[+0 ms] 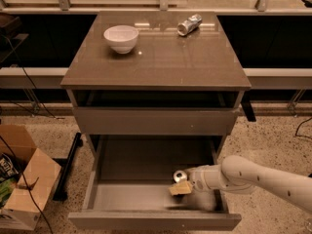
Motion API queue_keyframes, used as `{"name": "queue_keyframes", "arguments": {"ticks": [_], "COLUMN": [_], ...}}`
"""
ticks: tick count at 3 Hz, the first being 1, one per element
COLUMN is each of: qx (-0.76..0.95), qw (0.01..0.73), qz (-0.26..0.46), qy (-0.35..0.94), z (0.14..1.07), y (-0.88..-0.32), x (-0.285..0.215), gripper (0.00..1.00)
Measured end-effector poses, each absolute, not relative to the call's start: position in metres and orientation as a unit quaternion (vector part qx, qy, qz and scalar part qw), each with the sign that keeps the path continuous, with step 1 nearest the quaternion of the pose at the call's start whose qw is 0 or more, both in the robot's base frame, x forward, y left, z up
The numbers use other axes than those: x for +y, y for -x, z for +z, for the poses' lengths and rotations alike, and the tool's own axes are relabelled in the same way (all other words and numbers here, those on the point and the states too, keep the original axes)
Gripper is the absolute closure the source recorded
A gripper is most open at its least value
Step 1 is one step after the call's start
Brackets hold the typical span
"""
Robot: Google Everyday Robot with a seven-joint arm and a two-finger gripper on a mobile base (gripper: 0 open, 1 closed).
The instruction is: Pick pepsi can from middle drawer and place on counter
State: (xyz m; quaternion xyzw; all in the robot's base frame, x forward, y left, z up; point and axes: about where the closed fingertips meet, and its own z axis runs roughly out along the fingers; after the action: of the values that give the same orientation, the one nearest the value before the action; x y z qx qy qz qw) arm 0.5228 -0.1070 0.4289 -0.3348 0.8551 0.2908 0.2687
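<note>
The pepsi can [180, 176] stands upright in the open middle drawer [122, 199], right of centre; only its silver top and a little dark side show. My gripper [181, 188] reaches into the drawer from the right on a white arm [253, 177]. Its tan tip sits right at the can's near side, low over the drawer floor. The counter [161, 62] is the glossy grey-brown top of the cabinet above.
A white bowl [121, 37] stands at the counter's back left and a shiny silver can [188, 24] lies on its side at the back right. The upper drawer [153, 120] is pulled out slightly. A cardboard box [22, 179] sits on the floor at left.
</note>
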Motion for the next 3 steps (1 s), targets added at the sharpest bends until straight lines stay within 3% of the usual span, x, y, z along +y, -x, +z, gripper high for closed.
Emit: {"name": "queue_keyframes", "arguments": {"ticks": [3], "qx": [0.846], "qw": [0.298], "qz": [0.299], "qy": [0.325], "z": [0.456], "y": [-0.526], "x": [-0.104], "gripper": [0.96]}}
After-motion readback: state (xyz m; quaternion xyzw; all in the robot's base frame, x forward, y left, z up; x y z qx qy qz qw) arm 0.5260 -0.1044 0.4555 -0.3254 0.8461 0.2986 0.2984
